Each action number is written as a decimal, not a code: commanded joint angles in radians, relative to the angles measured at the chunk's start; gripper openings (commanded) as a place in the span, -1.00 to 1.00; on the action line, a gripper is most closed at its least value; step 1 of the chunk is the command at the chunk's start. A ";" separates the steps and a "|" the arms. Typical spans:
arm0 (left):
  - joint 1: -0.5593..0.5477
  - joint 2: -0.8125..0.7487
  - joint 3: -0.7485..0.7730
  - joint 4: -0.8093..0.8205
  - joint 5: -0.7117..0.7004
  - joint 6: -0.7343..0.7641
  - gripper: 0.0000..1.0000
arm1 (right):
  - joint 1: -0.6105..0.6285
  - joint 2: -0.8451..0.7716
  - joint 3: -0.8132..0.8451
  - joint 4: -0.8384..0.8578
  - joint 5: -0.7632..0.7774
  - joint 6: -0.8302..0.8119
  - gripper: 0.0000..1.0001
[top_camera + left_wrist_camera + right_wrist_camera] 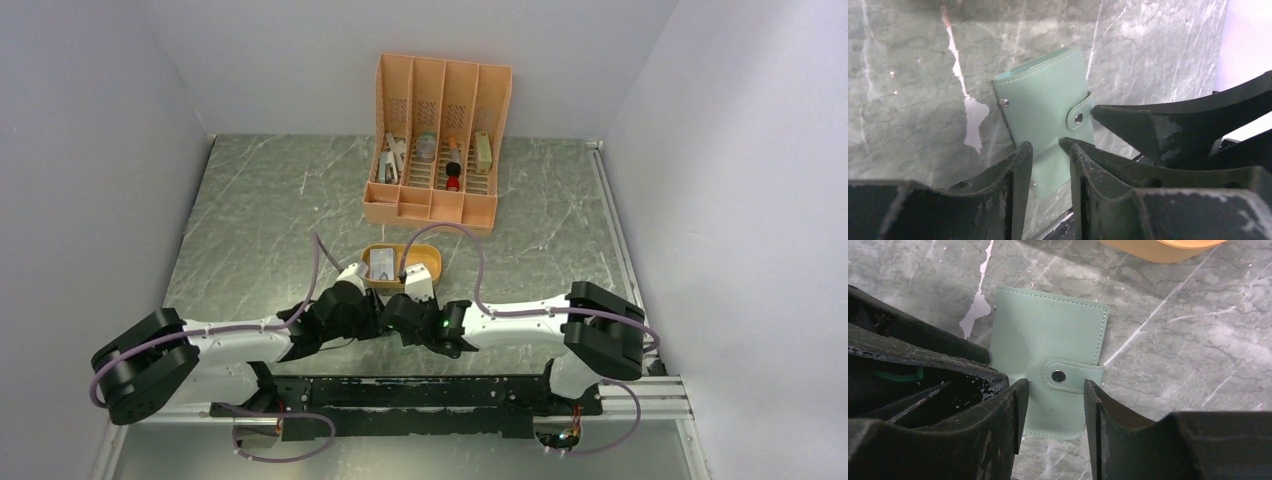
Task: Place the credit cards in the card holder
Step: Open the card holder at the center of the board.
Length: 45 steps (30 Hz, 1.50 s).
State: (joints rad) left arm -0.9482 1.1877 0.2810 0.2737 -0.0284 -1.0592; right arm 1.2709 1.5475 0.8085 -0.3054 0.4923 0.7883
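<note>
Left gripper (1046,146) jaws part-spread astride 6 o'clock edge of card holder (1045,100), likely steadying; right gripper (1054,385) jaws spread astride snap tab (1070,376), likely for unfastening.

The left arm (235,340) and right arm (520,318) lie stretched low and inward, the left gripper (1048,170) and right gripper (1054,412) tipped downward, almost touching (jaws partly apart on each).

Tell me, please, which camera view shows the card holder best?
The right wrist view: the closed card holder lies flat, nearly its whole cover and snapped strap in sight. The left wrist view shows it slanted, its lower end behind the fingers. The top view hides it under the arms.
</note>
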 commanded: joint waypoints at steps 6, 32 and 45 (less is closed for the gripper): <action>0.018 0.081 0.056 0.069 0.050 0.012 -0.42 | -0.013 0.040 0.032 -0.012 0.035 -0.012 -0.05; 0.052 0.192 0.005 0.123 0.074 0.008 -0.90 | -0.013 0.152 0.098 -0.087 0.149 -0.049 -0.15; 0.053 0.208 0.007 0.128 0.082 0.024 -0.90 | -0.013 0.152 0.098 -0.113 0.193 -0.060 -0.42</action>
State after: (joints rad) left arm -0.8989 1.3735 0.3065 0.4290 0.0349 -1.0595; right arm 1.2648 1.6749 0.9089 -0.3573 0.6189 0.7357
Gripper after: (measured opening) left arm 0.057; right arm 0.316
